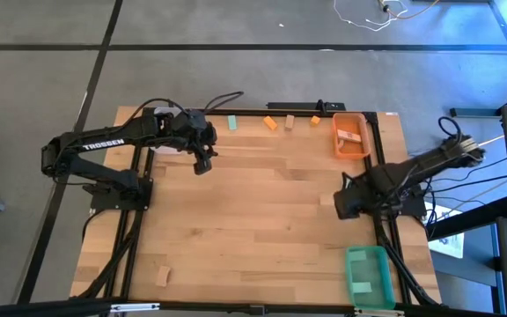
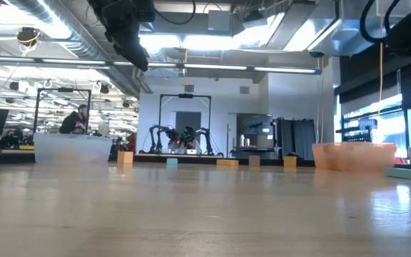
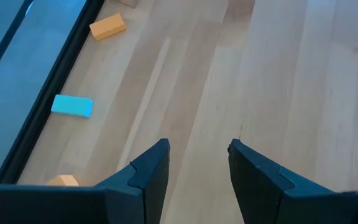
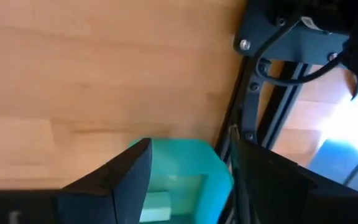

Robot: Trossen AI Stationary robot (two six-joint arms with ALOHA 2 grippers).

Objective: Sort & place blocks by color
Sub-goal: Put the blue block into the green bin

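Observation:
Small blocks lie flat along the table's far edge: a teal one (image 1: 233, 122), an orange one (image 1: 271, 123), a pale wood one (image 1: 290, 121) and another orange one (image 1: 315, 120). One more wood block (image 1: 161, 276) lies near the left near corner. My left gripper (image 1: 202, 163) hangs open above bare table by the far left. In its wrist view (image 3: 197, 146) the teal block (image 3: 72, 106) and an orange block (image 3: 107, 27) lie off to one side. My right gripper (image 4: 192, 142) is open at the right edge, just beyond the green bin (image 4: 185, 165).
An orange bin (image 1: 350, 135) with blocks in it stands at the far right corner. The green bin (image 1: 366, 275) sits at the near right corner and holds a teal block (image 4: 155, 214). A clear bin (image 2: 73, 148) shows at the far left. The table's middle (image 1: 262, 211) is bare wood.

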